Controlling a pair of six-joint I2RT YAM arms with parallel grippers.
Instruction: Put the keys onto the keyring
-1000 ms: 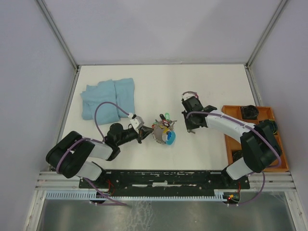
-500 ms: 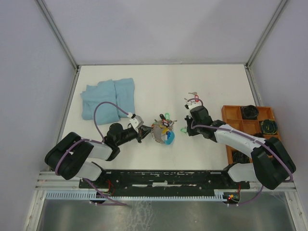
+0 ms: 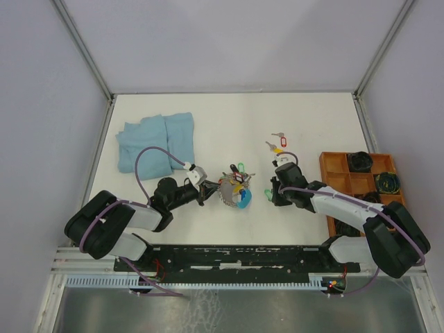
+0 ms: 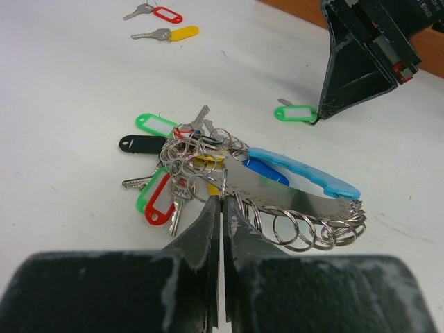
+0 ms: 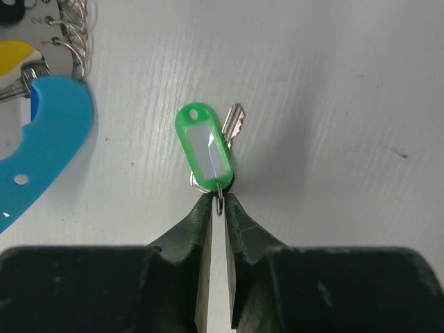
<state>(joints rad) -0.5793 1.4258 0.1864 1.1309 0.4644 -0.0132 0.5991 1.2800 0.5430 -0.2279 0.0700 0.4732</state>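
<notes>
The keyring (image 3: 234,191) is a silver metal plate (image 4: 277,198) with a blue plastic part and several split rings. Green (image 4: 156,125), black and red (image 4: 159,205) tagged keys hang on it. My left gripper (image 3: 211,189) is shut on a ring at the plate's edge (image 4: 223,201). My right gripper (image 3: 272,195) is just opening around the small ring of a green-tagged key (image 5: 205,147), which lies on the table right of the keyring (image 4: 295,112). A red-tagged key (image 3: 283,141) and a yellow-tagged key (image 3: 275,147) lie loose farther back.
A folded blue cloth (image 3: 154,142) lies at the back left. An orange compartment tray (image 3: 361,182) with dark items stands at the right edge, beside the right arm. The blue part of the keyring (image 5: 48,132) is close to the left of the right gripper.
My right gripper has moved nearer, away from the red and yellow keys, and is now letting go of the green-tagged key beside the keyring. The left gripper and keyring have barely moved.
</notes>
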